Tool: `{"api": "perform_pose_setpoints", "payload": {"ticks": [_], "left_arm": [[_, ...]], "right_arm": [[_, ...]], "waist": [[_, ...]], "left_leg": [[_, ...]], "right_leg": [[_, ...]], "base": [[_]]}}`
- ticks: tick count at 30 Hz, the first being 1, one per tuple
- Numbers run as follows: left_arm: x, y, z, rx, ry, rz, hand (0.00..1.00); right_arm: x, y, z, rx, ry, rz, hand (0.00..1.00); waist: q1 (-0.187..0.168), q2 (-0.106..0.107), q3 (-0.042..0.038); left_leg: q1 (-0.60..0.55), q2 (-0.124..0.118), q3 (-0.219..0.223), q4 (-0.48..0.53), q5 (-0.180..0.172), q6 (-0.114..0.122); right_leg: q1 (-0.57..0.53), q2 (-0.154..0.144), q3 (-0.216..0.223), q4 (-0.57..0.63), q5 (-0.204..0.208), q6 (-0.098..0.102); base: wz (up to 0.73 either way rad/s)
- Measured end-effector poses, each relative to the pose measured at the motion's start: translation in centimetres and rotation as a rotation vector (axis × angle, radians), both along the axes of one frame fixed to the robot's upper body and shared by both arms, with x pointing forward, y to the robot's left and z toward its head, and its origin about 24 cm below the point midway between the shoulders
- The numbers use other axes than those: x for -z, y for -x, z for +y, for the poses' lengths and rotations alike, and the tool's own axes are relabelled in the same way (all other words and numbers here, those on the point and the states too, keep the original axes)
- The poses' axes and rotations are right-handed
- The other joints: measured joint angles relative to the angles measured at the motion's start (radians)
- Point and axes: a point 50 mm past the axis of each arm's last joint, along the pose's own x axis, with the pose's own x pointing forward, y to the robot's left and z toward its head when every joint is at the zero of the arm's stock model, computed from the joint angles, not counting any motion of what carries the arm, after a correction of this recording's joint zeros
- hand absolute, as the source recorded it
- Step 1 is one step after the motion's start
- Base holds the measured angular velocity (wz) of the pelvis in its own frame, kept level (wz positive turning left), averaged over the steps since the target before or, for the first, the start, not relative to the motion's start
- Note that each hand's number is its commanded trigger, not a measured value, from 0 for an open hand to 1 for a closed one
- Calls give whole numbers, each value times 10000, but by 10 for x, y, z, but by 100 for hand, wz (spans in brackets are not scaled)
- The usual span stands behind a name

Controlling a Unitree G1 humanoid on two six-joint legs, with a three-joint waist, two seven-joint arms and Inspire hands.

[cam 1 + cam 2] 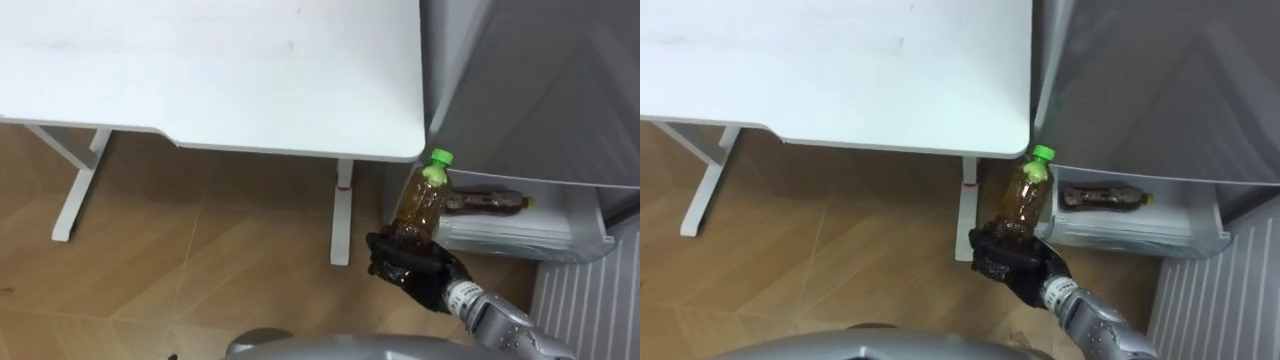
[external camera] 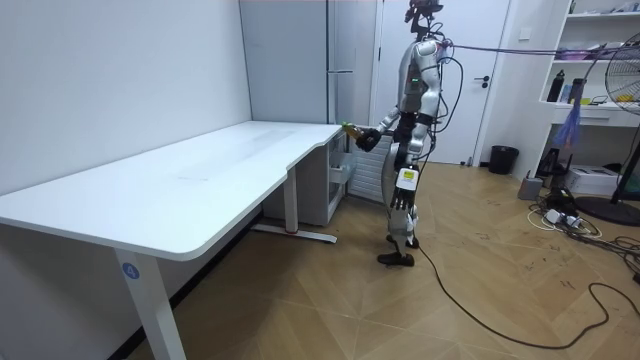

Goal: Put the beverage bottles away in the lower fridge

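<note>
The robot's right hand [image 1: 410,268] is in the lower right of the left eye view. Its dark fingers are curled tight round the bottom of a drink bottle [image 1: 420,200]. The bottle has a bright green cap and brown drink inside. It stands almost straight up and leans a little to the right. It is up in the air over the wood floor [image 1: 180,270], and its cap sits just right of the corner of the white desk [image 1: 200,70].

The grey fridge [image 1: 540,80] fills the upper right of the picture. Below it, at the right edge, a white drawer [image 1: 520,235] is pulled out. A second bottle [image 1: 485,201] with dark drink lies on its side in the drawer. The bottle in the hand is just left of the drawer and is not inside it.

In the room view the robot stands on the wood floor at the far end of the long desk, next to the tall fridge. It holds the bottle out in front of it, toward the room view's left.
</note>
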Motion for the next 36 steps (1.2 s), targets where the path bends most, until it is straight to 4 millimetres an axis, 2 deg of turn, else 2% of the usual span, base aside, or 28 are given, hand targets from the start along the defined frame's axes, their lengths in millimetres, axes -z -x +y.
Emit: {"api": "perform_pose_setpoints", "payload": {"ticks": [3, 8, 11, 19, 26, 29, 36], "left_arm": [[0, 0, -2, 233, 9, 105, 0], [0, 3, -2, 350, 70, 261, 0], [0, 4, -2, 349, 118, 268, 0], [0, 2, -2, 507, 174, 240, 0], [1, -1, -4, 793, 391, 258, 0], [1, 2, -5, 781, 490, 332, 0], [3, 3, -13, 736, 752, 393, 0]], "right_arm": [[1, 1, -3, 195, 181, 114, 100], [0, -2, -10, 778, 323, 147, 100], [4, 2, -13, 1716, 47, 459, 100], [16, 24, -23, 3377, 157, 1757, 100], [21, 31, -36, 5064, 310, 2404, 100], [22, 34, -39, 5816, 204, 2735, 100], [23, 34, -40, 6853, -275, 2777, 100]], "waist": [[-71, 1, -7], [-307, -52, -62], [-428, -95, -92], [-532, -52, -83], [-553, 47, -18], [-580, 107, -14], [-623, 98, -20]], "left_leg": [[0, 1, 2, -6, 0, -1], [-4, -6, 3, 8, 0, 0], [26, -2, -1, 14, 0, 0], [75, 8, 0, 19, -1, 2], [115, 3, 0, 18, -1, 7], [114, 3, 1, 19, 0, 7], [133, -20, -5, 84, 1, 8]], "right_leg": [[-2, 3, 0, -2, 0, 0], [8, -4, -5, 2, 0, 0], [37, -1, 0, 4, 0, 0], [19, 6, 138, 60, 0, 0], [10, 2, 187, 139, -2, 2], [1, 8, 222, 131, -7, 0], [-4, 12, 242, -28, -22, 5]], "base": [[0], [0], [0], [-3], [0], [0], [0]]}}
